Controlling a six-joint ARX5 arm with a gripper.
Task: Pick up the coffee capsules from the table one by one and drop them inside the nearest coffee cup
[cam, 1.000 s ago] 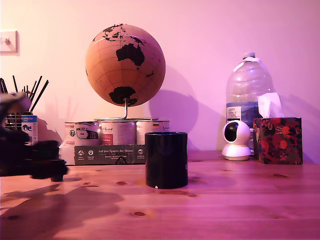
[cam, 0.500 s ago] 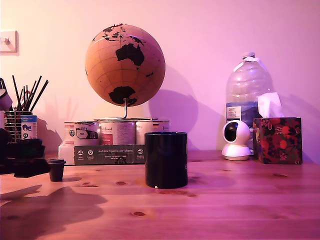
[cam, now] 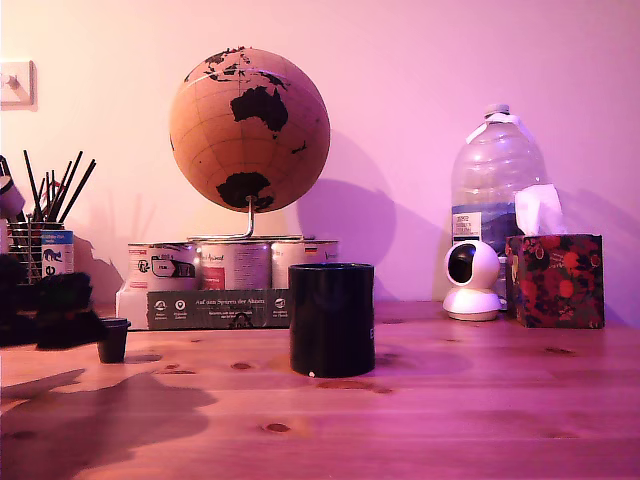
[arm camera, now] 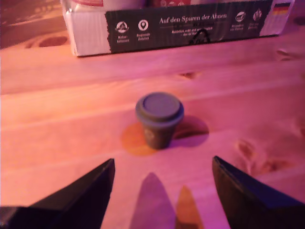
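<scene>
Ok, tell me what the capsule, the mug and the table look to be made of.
Capsule: seemingly matte plastic or coated metal, with a flat dull lid and no sharp glints; I can't say which.
Mug: probably glazed ceramic, going by the glossy black wall with soft reflections.
Table: light wood planks, with grain and knots showing.

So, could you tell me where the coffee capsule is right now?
The coffee capsule stands upright on the table at the exterior view's left, just ahead of the open gripper and left of the black coffee cup.
</scene>
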